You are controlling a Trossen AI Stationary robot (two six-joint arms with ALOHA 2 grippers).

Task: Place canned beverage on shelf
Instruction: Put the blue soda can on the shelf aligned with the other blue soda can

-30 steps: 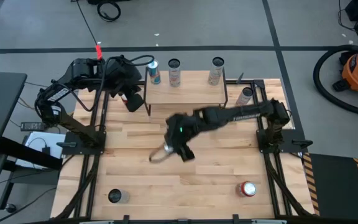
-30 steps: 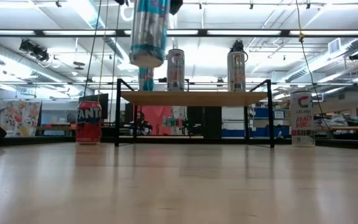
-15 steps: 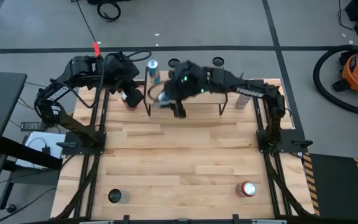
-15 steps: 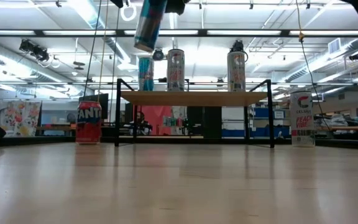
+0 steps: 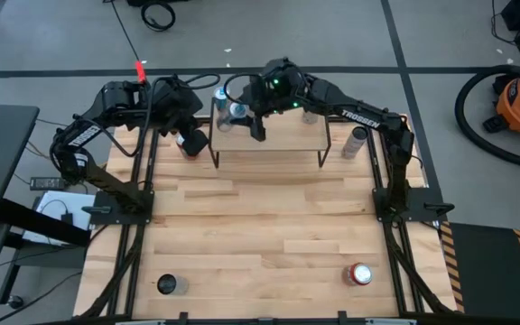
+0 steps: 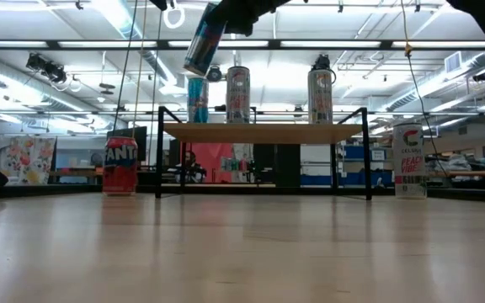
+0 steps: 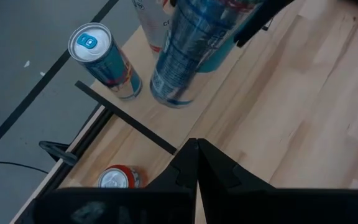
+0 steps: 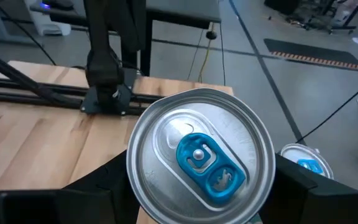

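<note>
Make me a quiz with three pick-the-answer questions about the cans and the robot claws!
1. Where is the red can?
A. on the shelf
B. on the table beside the shelf
C. in a claw

2. How many cans stand on the shelf?
A. one
B. three
C. six

3. How is the blue can in the right claw?
A. tilted in the air over the shelf's end
B. standing on the table
C. lying flat on the shelf

Answers:
1 B: the low view shows it on the tabletop left of the shelf legs.
2 B: three upright cans show on the board.
3 A: it hangs slanted above the board, gripped.
</note>
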